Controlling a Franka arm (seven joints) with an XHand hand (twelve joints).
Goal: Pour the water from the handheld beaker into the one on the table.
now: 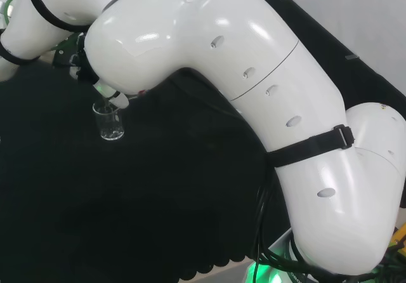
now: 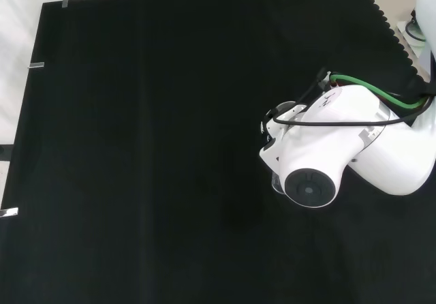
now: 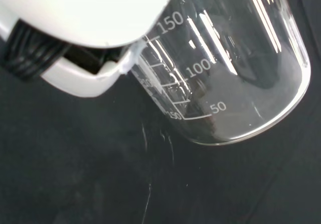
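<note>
A clear glass beaker (image 3: 235, 83) with a white printed scale lies close against the hand (image 3: 85, 78) in the wrist view. A white finger crosses its upper wall, so the hand is shut on it near the rim. In the head view this beaker (image 1: 110, 123) hangs upright just under the hand (image 1: 106, 91), low over the black cloth at the left. I cannot tell how much water it holds. Faint glassy streaks (image 3: 148, 184) show on the cloth beyond it, and I cannot tell what they are.
The arm's big white links (image 1: 254, 86) cover the middle and right of the head view. In the front view a link with a round grey cap (image 2: 308, 188) stands before the hand. The black cloth (image 2: 136, 147) stretches wide to the left there.
</note>
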